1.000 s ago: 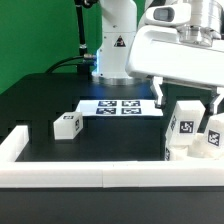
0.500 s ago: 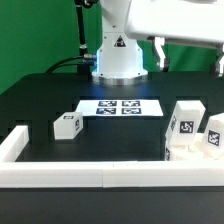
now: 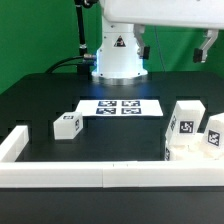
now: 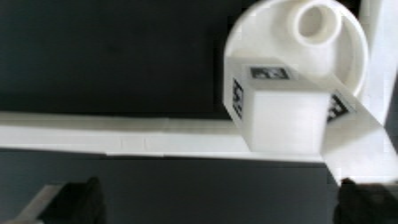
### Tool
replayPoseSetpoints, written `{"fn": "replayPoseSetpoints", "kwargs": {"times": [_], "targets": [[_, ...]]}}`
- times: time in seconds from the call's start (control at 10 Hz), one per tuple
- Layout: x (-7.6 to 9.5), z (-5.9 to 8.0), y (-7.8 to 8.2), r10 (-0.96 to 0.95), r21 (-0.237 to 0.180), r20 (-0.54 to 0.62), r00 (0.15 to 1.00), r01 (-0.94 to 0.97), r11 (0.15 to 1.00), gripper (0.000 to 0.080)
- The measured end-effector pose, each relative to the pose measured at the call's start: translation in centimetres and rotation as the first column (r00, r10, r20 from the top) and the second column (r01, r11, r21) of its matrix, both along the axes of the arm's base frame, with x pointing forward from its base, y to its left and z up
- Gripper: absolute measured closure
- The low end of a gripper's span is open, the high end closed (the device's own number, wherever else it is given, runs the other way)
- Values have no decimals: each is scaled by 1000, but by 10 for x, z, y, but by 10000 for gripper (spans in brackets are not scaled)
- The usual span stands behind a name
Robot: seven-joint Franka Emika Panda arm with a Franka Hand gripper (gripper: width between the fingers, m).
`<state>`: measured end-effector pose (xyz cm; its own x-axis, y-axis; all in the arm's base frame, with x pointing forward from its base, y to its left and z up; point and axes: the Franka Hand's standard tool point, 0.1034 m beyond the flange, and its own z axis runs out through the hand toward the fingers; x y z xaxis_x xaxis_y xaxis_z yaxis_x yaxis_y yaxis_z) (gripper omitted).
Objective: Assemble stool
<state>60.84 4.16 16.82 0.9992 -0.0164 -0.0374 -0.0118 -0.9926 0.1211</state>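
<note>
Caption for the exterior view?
Open claw hangs high; one stool leg lies beside the marker board, other legs cluster at the exterior view's right.

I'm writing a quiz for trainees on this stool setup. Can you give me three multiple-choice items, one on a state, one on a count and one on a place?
1. The hand is: A open, empty; B shut, empty; C shut on a part.
2. The marker board carries how many tags? A two; B four; C six.
3. The lone leg lies: A on the marker board; B in the hand; C on the table, at the exterior view's left.
Answers: A, the fingers stand apart with nothing between them; B, four printed squares show; C, it rests on the black top there.
</note>
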Motion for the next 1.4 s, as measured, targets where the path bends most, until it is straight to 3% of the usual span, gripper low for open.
{"fn": "replayPoseSetpoints", "kwargs": {"times": [0.1,0.4,0.5,0.7,0.9,1.0,1.1,1.2,1.4], "targets": [[7,1,0,4,-1,23,1000,-4,1000,150],[5,0,-1,1,-2,21,1000,-1,1000,150],[6,0,-1,-11,20,22,1000,11,1000,150],[9,2,-7,-93,108,30,995,89,990,150],[13,7,-5,-120,139,46,992,113,984,150],[15,8,-2,-113,131,62,992,104,986,150],[17,7,2,-80,90,77,994,73,993,150],[17,7,-1,-86,92,77,993,79,993,150],[19,6,-5,92,60,86,992,-98,993,150]]}}
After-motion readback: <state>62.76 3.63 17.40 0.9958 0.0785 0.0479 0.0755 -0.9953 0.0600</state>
